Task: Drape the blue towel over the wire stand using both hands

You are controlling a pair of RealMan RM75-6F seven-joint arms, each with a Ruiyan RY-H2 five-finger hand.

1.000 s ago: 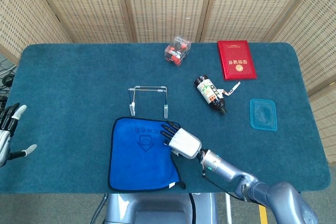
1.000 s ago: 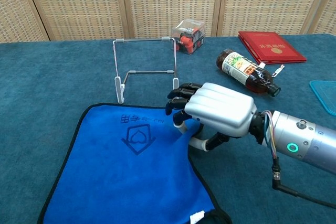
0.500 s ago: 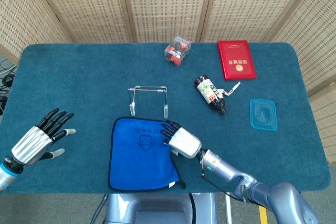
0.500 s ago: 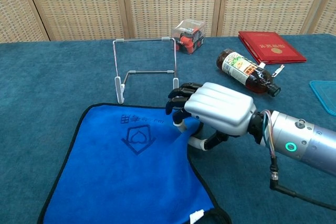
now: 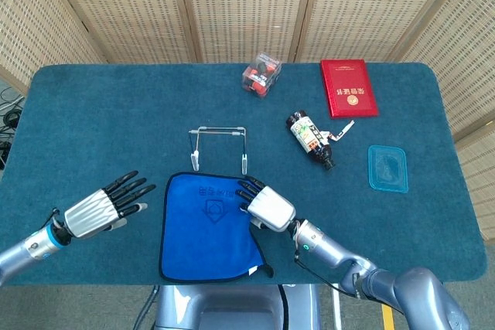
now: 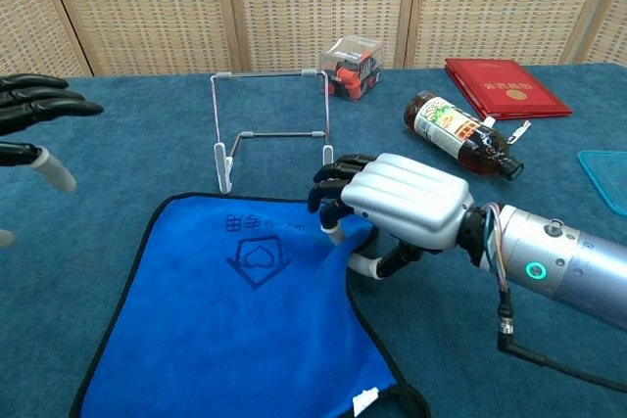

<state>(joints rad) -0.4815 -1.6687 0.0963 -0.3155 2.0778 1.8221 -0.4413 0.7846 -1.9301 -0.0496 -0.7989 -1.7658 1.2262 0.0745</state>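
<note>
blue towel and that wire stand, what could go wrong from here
The right hand holds only the far-right corner region of the blue towel, while the left hand is open and off the cloth, so a lift now would likely hang lopsided. The wire stand looks light and stands just behind the towel's edge; dragged cloth could catch and tip it.

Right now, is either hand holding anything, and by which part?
The right hand pinches the blue towel at its far right corner. The left hand holds nothing, fingers spread.
</note>
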